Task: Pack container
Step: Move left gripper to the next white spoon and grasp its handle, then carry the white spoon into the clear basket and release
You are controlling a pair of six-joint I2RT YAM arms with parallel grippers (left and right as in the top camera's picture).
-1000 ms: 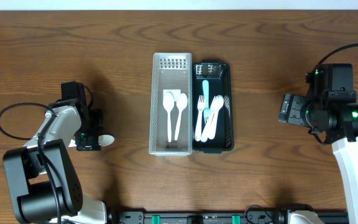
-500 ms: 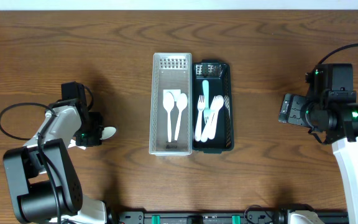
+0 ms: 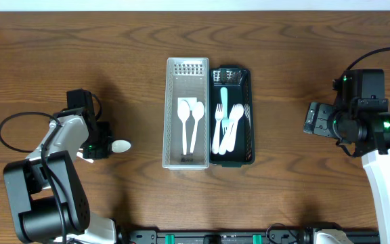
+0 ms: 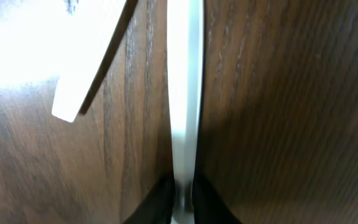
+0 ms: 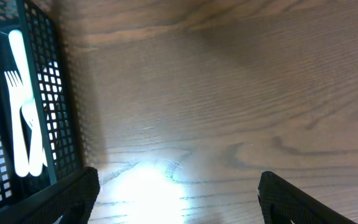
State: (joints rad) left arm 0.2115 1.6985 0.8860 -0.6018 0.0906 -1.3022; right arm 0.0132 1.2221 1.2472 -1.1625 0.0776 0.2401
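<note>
My left gripper (image 3: 99, 148) is shut on the handle of a white plastic spoon (image 3: 120, 145), low over the table at the left. In the left wrist view the black fingertips (image 4: 160, 202) pinch that spoon's handle (image 4: 184, 93) from both sides. At mid-table stand the containers: a light grey tray (image 3: 172, 115) with two white spoons (image 3: 189, 122), and beside it a black basket (image 3: 250, 115) with white forks (image 3: 226, 129) and a teal utensil (image 3: 223, 98). My right gripper (image 3: 311, 119) hangs open over bare wood to the right, with nothing between its fingers (image 5: 73, 196).
A second white utensil (image 4: 89, 56) lies on the wood just left of the held spoon. The black basket's corner (image 5: 48, 93) shows at the left of the right wrist view. A black cable (image 3: 12, 129) loops by the left arm.
My left gripper has closed onto the spoon's handle. The spoon's bowl has swung a little up and to the right. The right arm has stayed still.
</note>
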